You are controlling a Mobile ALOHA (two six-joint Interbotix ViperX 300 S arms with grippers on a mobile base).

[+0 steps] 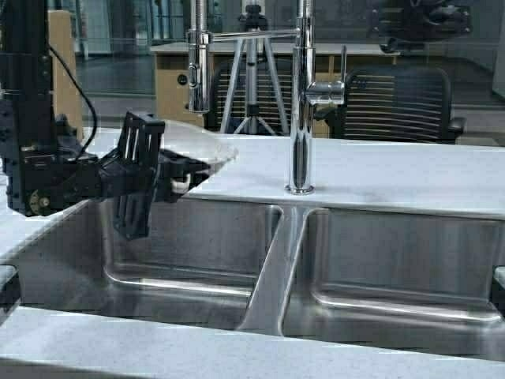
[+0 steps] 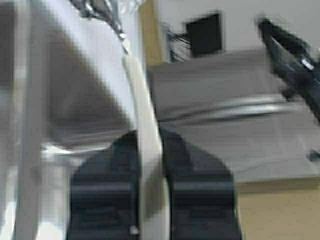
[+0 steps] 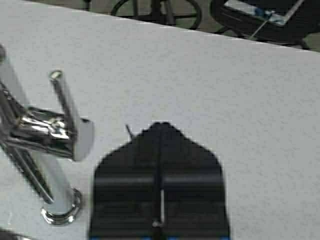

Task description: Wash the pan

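The white pan (image 1: 199, 144) is held at the back left of the left sink basin (image 1: 197, 237), level with the counter edge. My left gripper (image 1: 183, 172) is shut on its near edge. In the left wrist view the pan (image 2: 144, 115) shows edge-on as a thin white strip between the two black fingers of my left gripper (image 2: 150, 145). Its inside and any stains are hidden. My right gripper (image 3: 160, 129) is shut and empty, high above the white counter (image 3: 210, 75) to the right of the faucet. It shows dark at the top right of the high view (image 1: 422, 24).
A chrome faucet (image 1: 300, 103) stands on the counter behind the divider between the two steel basins, and it also shows in the right wrist view (image 3: 45, 130). Its spray head (image 1: 197, 67) hangs above the pan. The right basin (image 1: 402, 260) holds nothing. Chairs and a tripod stand behind the counter.
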